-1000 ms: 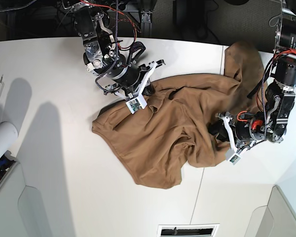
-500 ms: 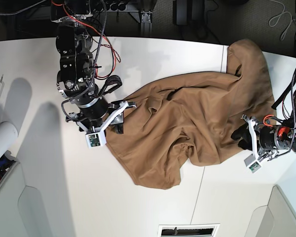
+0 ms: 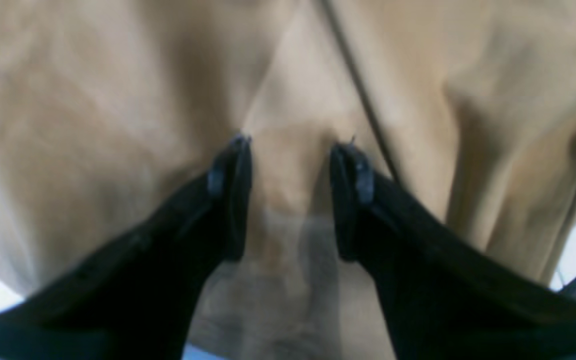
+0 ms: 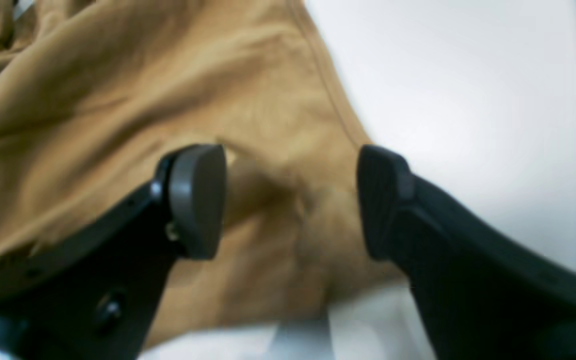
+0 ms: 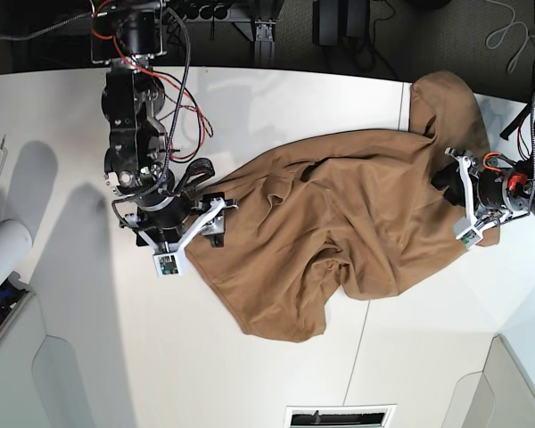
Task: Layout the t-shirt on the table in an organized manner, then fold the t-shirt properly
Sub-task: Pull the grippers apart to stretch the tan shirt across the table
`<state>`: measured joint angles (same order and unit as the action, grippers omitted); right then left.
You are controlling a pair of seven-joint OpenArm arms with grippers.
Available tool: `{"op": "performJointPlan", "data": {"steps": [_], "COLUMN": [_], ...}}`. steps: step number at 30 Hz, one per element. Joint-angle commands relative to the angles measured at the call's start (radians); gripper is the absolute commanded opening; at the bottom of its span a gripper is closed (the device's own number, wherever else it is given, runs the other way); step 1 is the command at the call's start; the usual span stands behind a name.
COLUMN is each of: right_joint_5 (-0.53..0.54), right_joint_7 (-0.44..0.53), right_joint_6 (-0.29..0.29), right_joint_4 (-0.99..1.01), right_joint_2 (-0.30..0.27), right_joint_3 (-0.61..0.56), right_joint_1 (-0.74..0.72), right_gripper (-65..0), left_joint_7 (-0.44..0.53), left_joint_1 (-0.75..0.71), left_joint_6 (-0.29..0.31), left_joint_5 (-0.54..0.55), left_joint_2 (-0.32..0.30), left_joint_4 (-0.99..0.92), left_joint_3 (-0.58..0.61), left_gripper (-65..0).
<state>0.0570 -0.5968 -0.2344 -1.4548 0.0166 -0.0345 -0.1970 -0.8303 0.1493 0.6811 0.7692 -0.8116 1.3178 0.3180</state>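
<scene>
Within the last second the right fingers (image 5: 212, 228) have let go of the t-shirt (image 5: 339, 232) and slid out to its edge nearest that arm, while the left fingers (image 5: 449, 181) have shifted along the opposite side toward the raised corner. The spreading looks unfinished: the shirt lies crumpled across the white counter (image 5: 71, 339). In the right wrist view the right fingers stand wide apart with nothing gripped, the hem corner beneath them. In the left wrist view the left fingers stand partly apart with a ridge of cloth between the tips; I cannot tell whether they pinch it
</scene>
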Motion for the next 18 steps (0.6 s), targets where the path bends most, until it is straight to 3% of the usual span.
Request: {"op": "performJointPlan", "data": {"steps": [1, 4, 11, 13, 16, 18], "right_joint_5": [0.013, 0.023, 0.022, 0.022, 0.022, 0.022], "right_joint_7": [0.02, 0.018, 0.009, -0.004, -0.027, -0.038], "right_joint_6": [-0.023, -0.058, -0.058, -0.058, -0.058, -0.058], "right_joint_4": [0.014, 0.07, 0.056, 0.045, 0.043, 0.043], "right_joint_2": [0.0, 0.0, 0.001, 0.0, 0.0, 0.0], "right_joint_3": [-0.005, -0.022, -0.053, -0.053, -0.053, -0.053], "right_joint_1": [-0.032, -0.049, -0.037, -0.038, -0.038, -0.038], "right_gripper": [-24.3, -24.5, -24.7, -32.4, -55.3, -65.0], "left_joint_7": [-0.003, -0.004, 0.071, 0.071, 0.073, 0.075], "left_joint_1": [0.0, -0.024, -0.031, -0.031, -0.03, -0.031], "left_joint_6": [0.0, 0.0, 0.0, 0.0, 0.0, 0.0], "left_joint_5": [-0.001, -0.009, -0.098, -0.097, -0.097, -0.097], "left_joint_2": [-0.019, -0.019, -0.019, -0.017, -0.016, -0.016], "left_joint_4": [0.01, 0.009, 0.008, 0.008, 0.008, 0.008], "left_joint_3": [-0.017, -0.023, -0.023, -0.023, -0.023, -0.023], "left_gripper": [-36.4, -36.4, -36.4, -36.4, -36.4, -36.4]}}
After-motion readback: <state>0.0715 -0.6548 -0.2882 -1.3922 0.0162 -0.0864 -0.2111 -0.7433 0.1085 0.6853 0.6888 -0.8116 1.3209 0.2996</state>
